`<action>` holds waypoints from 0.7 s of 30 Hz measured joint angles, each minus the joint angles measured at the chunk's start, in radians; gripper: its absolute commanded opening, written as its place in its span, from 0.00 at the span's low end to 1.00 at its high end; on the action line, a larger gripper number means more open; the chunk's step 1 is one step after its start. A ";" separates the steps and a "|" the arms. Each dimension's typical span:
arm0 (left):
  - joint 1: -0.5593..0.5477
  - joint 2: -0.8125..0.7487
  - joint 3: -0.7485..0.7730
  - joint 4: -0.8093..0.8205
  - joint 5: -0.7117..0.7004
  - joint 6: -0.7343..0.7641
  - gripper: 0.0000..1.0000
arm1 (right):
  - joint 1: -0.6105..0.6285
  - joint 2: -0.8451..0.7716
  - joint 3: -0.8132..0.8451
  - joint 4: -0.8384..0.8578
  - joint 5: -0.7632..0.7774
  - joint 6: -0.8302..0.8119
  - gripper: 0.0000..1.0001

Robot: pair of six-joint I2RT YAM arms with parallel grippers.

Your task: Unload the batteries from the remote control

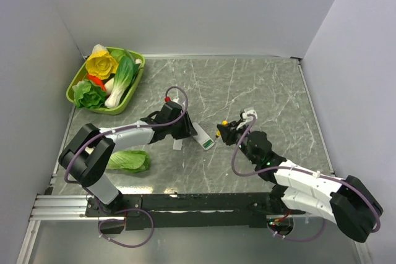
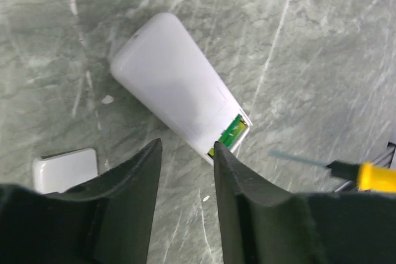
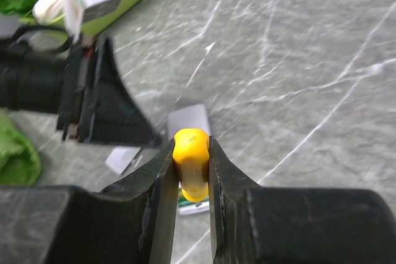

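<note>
The white remote control (image 2: 176,85) lies flat on the marble table, its back up and its battery bay uncovered. Green batteries (image 2: 232,131) show in the bay at its near end. My left gripper (image 2: 185,146) hovers just short of that end, open with nothing between its fingers; its right fingertip (image 2: 223,156) overlaps the remote's corner. From above, the remote control (image 1: 203,136) lies between the left gripper (image 1: 187,130) and the right gripper (image 1: 223,132). My right gripper (image 3: 190,143) is shut on the yellow screwdriver handle (image 3: 192,165), pointing towards the remote control (image 3: 190,120).
The small white cover piece (image 2: 65,169) lies left of the remote, and the screwdriver (image 2: 371,176) reaches in from the right. A green basket (image 1: 137,78) of toy vegetables stands at the back left. A leafy green vegetable (image 1: 129,161) lies by the left arm.
</note>
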 measured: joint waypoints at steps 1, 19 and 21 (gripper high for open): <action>0.000 0.000 0.000 -0.005 -0.008 0.000 0.48 | -0.015 0.014 0.016 -0.004 0.000 -0.002 0.00; 0.000 0.075 -0.008 0.066 -0.023 0.028 0.52 | -0.102 0.258 0.107 -0.012 -0.024 -0.047 0.00; 0.000 0.088 0.000 0.067 -0.023 0.031 0.51 | -0.102 0.274 0.108 0.011 -0.040 -0.042 0.00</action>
